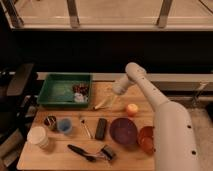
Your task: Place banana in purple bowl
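Observation:
The pale banana (103,103) lies on the wooden table (55,150) just right of the green tray, with a darker tip at its left end. The dark purple bowl (123,131) sits at the table's front right, beside the orange-red bowl (146,139). My gripper (116,92) is at the end of the white arm, just above and to the right of the banana, close to its upper end. Whether it touches the banana cannot be told.
A green tray (60,91) with small items stands at the back left. A round orange fruit (132,109) lies right of the banana. A black bar (101,128), blue cup (64,125), white cup (38,136), dark cup (50,121) and black brush (85,153) lie in front.

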Controlling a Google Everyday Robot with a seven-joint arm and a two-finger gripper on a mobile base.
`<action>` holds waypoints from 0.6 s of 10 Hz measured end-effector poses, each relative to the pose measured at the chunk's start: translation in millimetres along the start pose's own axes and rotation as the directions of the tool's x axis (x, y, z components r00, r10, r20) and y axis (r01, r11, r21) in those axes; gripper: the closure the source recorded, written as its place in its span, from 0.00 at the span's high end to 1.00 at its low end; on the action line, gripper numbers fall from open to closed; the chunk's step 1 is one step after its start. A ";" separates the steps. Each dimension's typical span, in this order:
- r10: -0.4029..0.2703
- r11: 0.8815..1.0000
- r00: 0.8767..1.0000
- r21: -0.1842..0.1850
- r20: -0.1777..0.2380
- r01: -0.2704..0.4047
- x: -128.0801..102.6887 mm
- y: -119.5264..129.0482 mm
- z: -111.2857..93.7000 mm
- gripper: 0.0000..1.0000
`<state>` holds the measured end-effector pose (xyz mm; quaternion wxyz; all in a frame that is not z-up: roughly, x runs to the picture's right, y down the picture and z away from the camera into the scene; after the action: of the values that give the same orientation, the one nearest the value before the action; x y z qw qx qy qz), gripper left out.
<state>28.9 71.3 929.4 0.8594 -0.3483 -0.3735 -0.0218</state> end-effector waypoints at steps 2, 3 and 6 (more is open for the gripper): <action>0.003 1.000 1.000 -0.025 -0.004 -0.003 2.9 2.1 11.6 0.64; 0.007 0.999 1.000 -0.035 -0.004 -0.007 4.0 4.0 15.7 0.54; 0.019 0.999 0.999 -0.045 -0.028 -0.020 6.8 9.2 17.3 0.23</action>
<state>25.7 90.4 936.7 0.8564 -0.3712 -0.3578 -0.0266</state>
